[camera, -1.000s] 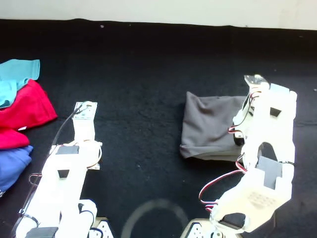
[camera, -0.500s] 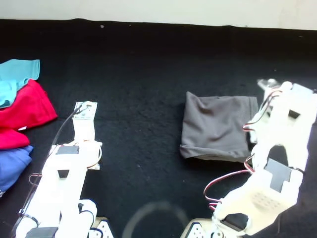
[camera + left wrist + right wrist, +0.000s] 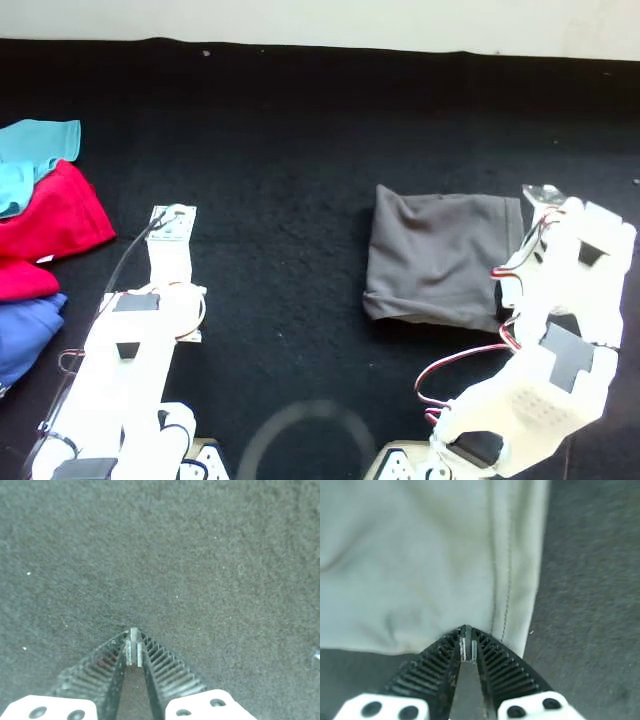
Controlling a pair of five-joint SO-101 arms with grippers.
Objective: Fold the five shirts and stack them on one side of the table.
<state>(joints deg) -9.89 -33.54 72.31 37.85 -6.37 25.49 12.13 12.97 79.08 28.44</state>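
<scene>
checking from above, you have a grey shirt [image 3: 440,255] lying folded into a rough rectangle on the black desk [image 3: 280,120], right of centre, with layered edges showing along its near side and a few soft creases across the top. your right tool [image 3: 466,647] has its two ribbed fingers pressed together at the tips, with no gap between them. in the right wrist view those tips sit over the grey cloth just beside a stitched hem, close to where the cloth ends and the bare desk begins. whether they pinch any cloth cannot be told. in the high view the right arm bends along the shirt's right edge, with its tool at the near right corner of the cloth. your left tool [image 3: 133,647] is likewise closed to a point, its fingers meeting at the tips, and it hangs over bare desk. from above it lies left of centre, aimed toward the far side of the desk and well apart from the grey shirt. at the left edge of the desk three more shirts lie unfolded in a loose heap, each cut off by the edge of the view. a light blue shirt [image 3: 35,150] lies farthest back, a red shirt [image 3: 55,225] lies in front of it and touches it, and a dark blue shirt [image 3: 25,335] lies nearest, touching the red one. a pale wall [image 3: 320,20] runs behind the far edge of the desk.
</scene>
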